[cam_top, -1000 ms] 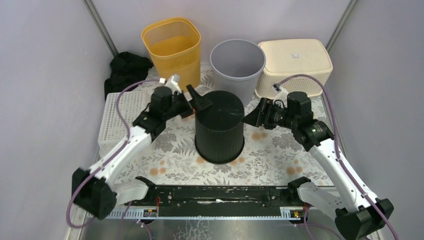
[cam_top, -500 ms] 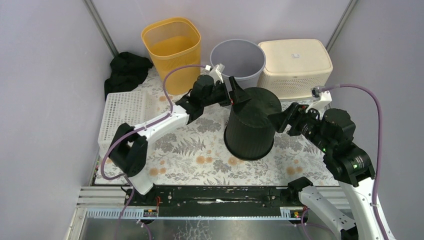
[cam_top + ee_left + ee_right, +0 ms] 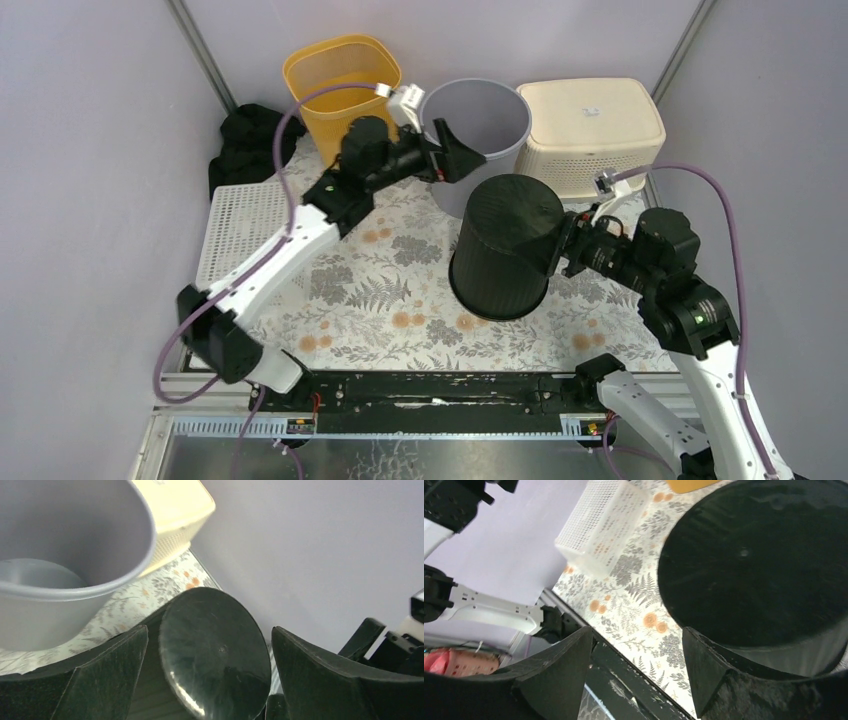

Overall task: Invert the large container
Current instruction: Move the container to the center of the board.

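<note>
The large container (image 3: 505, 245) is a black ribbed bin resting on the floral table, right of centre, with its flat base up and level. Its base (image 3: 215, 650) fills the lower left wrist view, and the right wrist view shows it as a wide black disc (image 3: 754, 555). My left gripper (image 3: 462, 160) hovers open above and behind the bin, by the grey bin's rim, with nothing between its fingers (image 3: 210, 628). My right gripper (image 3: 562, 250) is open at the bin's right side. Only table shows between its fingers (image 3: 637, 630), and both are raised clear of the bin's wall.
A grey round bin (image 3: 475, 120), a yellow mesh basket (image 3: 343, 90) and a cream basket (image 3: 590, 130) stand along the back. At the left edge lie a white perforated tray (image 3: 245, 225) and a black cloth (image 3: 250, 140). Walls close in on both sides.
The black bin has shifted from the centre to the right. My left gripper has left its side and risen toward the grey bin. My right arm has drawn back rightward.
</note>
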